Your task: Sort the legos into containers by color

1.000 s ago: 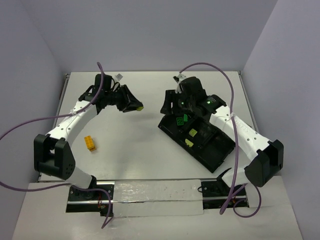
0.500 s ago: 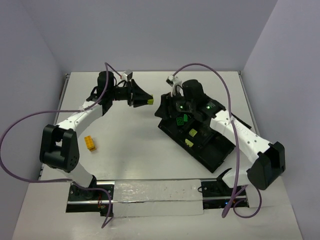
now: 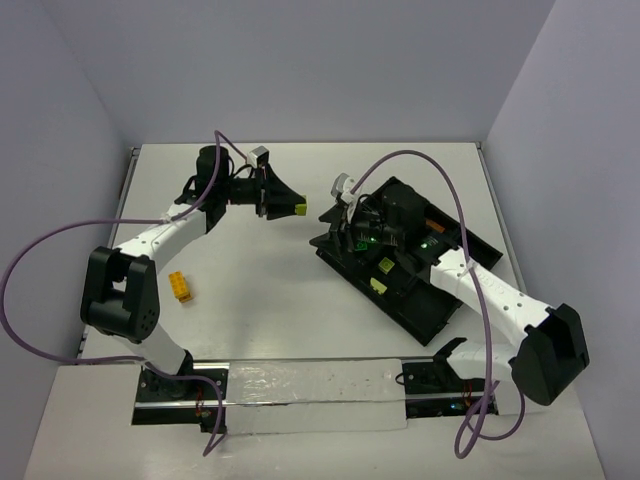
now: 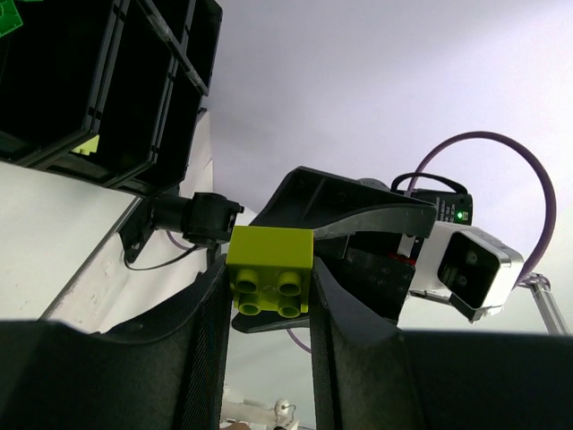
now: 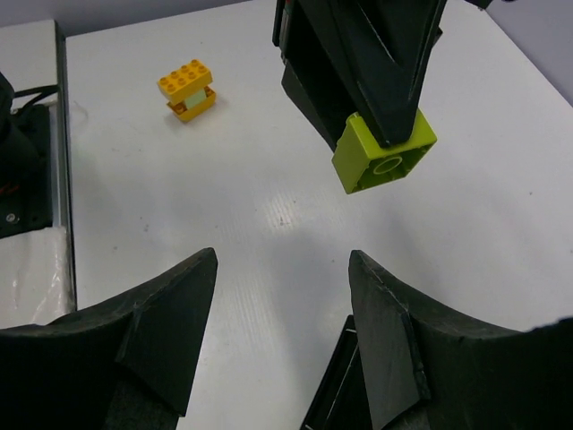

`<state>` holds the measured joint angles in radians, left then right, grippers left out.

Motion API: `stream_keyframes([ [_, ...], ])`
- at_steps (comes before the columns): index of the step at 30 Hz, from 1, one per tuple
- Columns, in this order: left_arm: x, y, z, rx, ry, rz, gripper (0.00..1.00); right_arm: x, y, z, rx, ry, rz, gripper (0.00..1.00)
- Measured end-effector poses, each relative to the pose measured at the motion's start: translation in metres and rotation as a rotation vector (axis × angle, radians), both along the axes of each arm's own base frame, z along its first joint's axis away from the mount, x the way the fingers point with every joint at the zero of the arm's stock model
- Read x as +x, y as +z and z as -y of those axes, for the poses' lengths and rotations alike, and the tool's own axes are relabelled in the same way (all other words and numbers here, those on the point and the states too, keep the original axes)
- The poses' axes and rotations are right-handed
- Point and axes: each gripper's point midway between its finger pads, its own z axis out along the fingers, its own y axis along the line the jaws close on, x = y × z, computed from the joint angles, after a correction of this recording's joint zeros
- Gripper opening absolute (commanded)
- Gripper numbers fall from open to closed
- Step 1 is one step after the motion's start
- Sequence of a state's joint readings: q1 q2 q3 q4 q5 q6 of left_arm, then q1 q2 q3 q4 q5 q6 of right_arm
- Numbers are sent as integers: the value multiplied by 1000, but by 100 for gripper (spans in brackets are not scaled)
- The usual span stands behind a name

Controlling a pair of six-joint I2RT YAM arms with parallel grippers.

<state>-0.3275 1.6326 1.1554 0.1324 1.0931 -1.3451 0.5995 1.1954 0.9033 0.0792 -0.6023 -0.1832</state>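
My left gripper point(image 3: 296, 208) is shut on a pale yellow-green lego point(image 3: 300, 209), held above the table left of the black divided tray point(image 3: 440, 310). The brick shows between the pads in the left wrist view point(image 4: 270, 270) and in the right wrist view point(image 5: 383, 152). My right gripper point(image 3: 332, 216) is open and empty at the tray's near-left corner, facing the left gripper; its fingers point(image 5: 166, 313) frame bare table. A green lego point(image 3: 358, 240) and yellow-green legos point(image 3: 385, 266) lie in the tray's compartments. A yellow stacked lego point(image 3: 179, 287) lies on the table at left, also in the right wrist view point(image 5: 187, 88).
Purple cables loop from both arms. Grey walls close in the table at back and sides. A clear plastic strip point(image 3: 310, 396) covers the near edge between the arm bases.
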Motion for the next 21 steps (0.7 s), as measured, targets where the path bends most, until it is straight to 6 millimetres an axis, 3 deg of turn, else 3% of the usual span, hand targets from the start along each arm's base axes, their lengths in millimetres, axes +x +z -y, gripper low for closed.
stream_keyframes([
  [21, -21, 12, -6, -18, -46, 78, 0, 23, 18, -27, 31, 206, 49, 68],
])
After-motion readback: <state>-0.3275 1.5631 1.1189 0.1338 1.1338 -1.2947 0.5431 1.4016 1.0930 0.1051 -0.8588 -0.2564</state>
